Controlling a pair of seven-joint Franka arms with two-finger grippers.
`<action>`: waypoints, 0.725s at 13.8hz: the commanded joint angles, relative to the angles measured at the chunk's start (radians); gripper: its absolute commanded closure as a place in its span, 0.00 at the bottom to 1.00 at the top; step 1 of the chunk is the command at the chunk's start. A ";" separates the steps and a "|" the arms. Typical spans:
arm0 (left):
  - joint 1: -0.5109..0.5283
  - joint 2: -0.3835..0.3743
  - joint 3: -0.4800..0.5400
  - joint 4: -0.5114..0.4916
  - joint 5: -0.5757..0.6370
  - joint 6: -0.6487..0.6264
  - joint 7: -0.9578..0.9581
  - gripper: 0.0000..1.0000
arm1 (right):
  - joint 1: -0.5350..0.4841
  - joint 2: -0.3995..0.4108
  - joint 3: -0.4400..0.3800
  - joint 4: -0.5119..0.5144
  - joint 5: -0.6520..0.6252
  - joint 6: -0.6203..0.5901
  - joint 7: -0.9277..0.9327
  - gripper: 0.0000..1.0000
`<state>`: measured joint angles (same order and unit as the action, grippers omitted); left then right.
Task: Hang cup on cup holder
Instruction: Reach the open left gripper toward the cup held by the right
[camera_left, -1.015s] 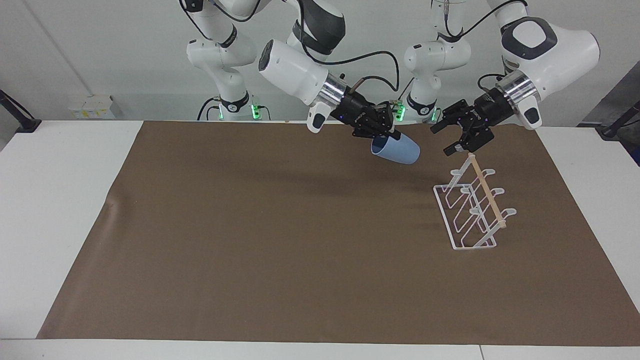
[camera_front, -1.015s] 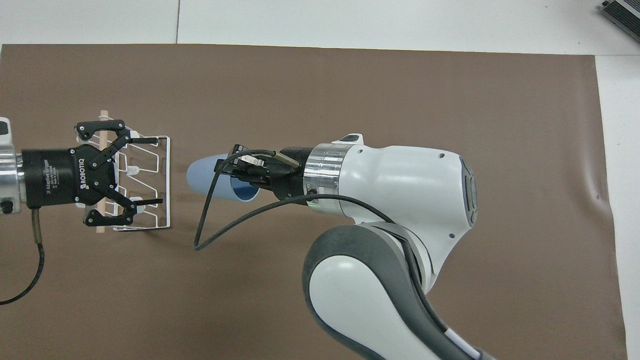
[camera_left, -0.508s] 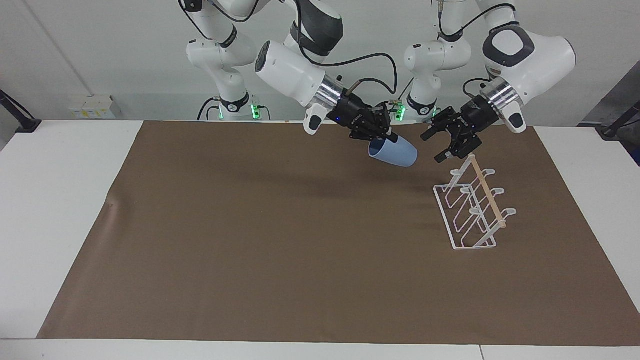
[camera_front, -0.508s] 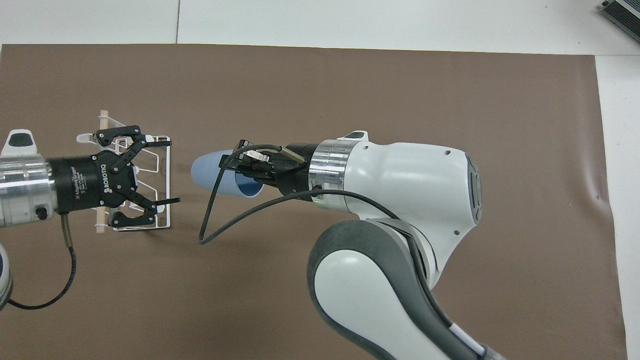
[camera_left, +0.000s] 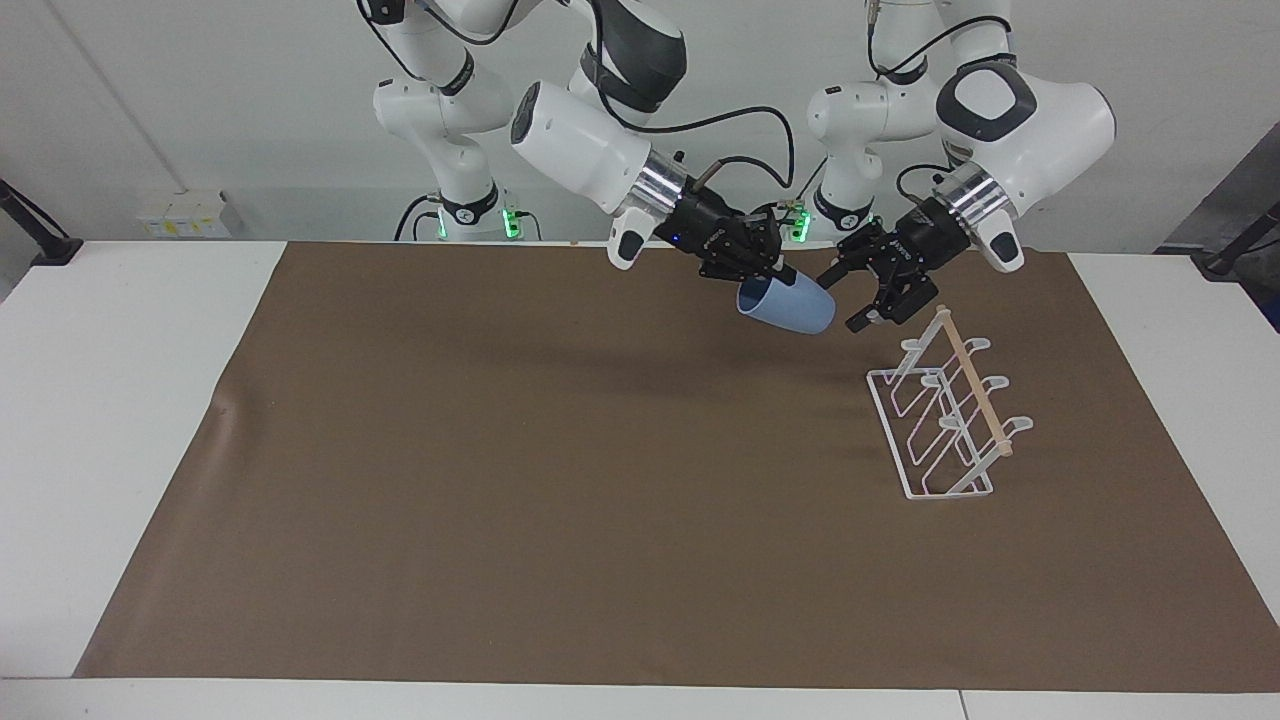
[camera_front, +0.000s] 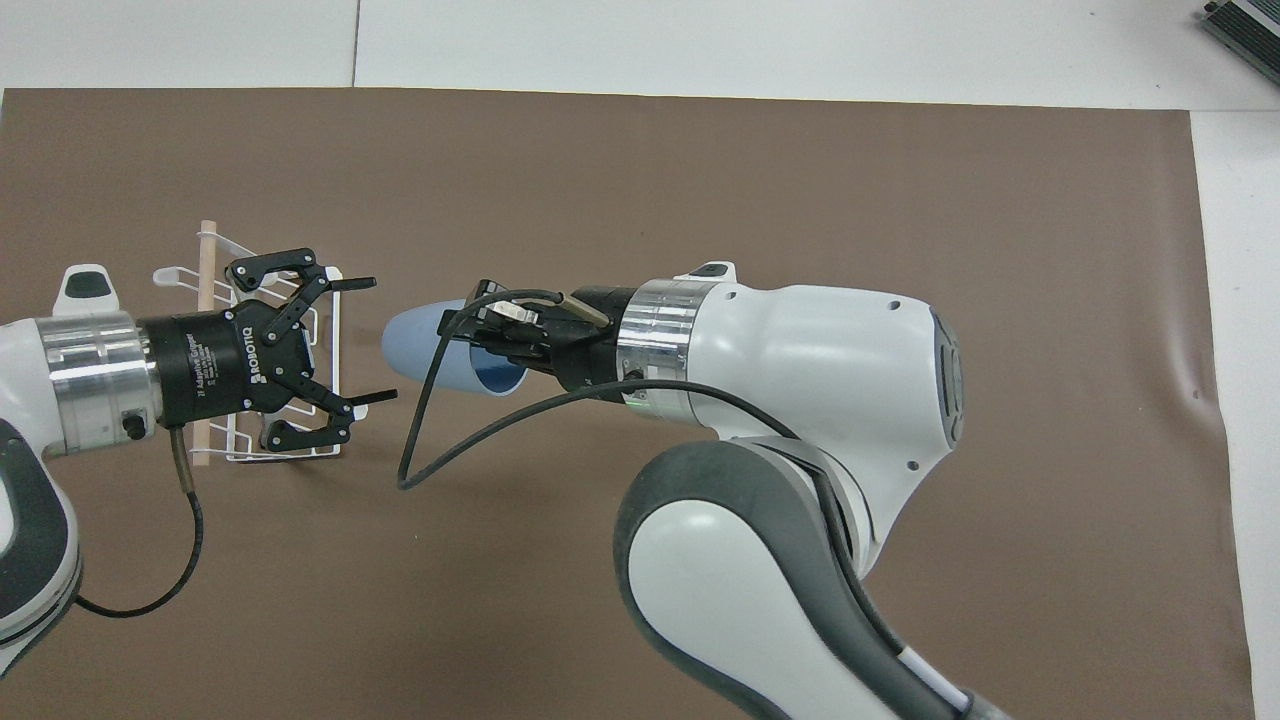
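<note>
Against the pictures from a moment earlier, the right hand (camera_left: 778, 268) has hardly shifted: it hangs in the air over the brown mat (camera_left: 500, 480), clamped on the rim of the cup (camera_left: 790, 306), which lies tilted on its side with its closed end toward the cup holder. The cup is a small light blue tumbler, tapered, matte and plain, with no handle. The left hand (camera_left: 853, 296), its fingers spread wide and holding nothing, has edged a little toward the cup, so that its fingertips now stand just beside the cup's closed end without touching it. In the overhead view the left hand (camera_front: 375, 340) still covers much of the holder, as it did before. The holder stands on the mat toward the left arm's end of the worktop (camera_left: 110, 400): thin white wire, a rectangular base, slanted loops with rounded tips, and a pale wooden dowel along the top.
</note>
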<state>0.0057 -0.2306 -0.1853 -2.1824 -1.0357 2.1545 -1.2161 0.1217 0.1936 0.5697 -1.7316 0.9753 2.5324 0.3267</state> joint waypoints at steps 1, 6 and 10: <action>-0.042 -0.009 0.009 -0.025 -0.021 0.051 -0.008 0.00 | -0.010 0.003 0.012 0.003 0.009 0.009 0.008 1.00; -0.082 0.013 0.009 -0.031 -0.021 0.120 -0.010 0.00 | -0.011 0.003 0.012 0.003 0.009 0.009 0.005 1.00; -0.087 0.024 0.007 -0.020 -0.020 0.131 -0.037 0.31 | -0.013 0.003 0.012 0.003 0.008 0.008 0.005 1.00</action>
<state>-0.0593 -0.2074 -0.1869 -2.1973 -1.0392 2.2582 -1.2253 0.1214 0.1940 0.5697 -1.7316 0.9753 2.5324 0.3267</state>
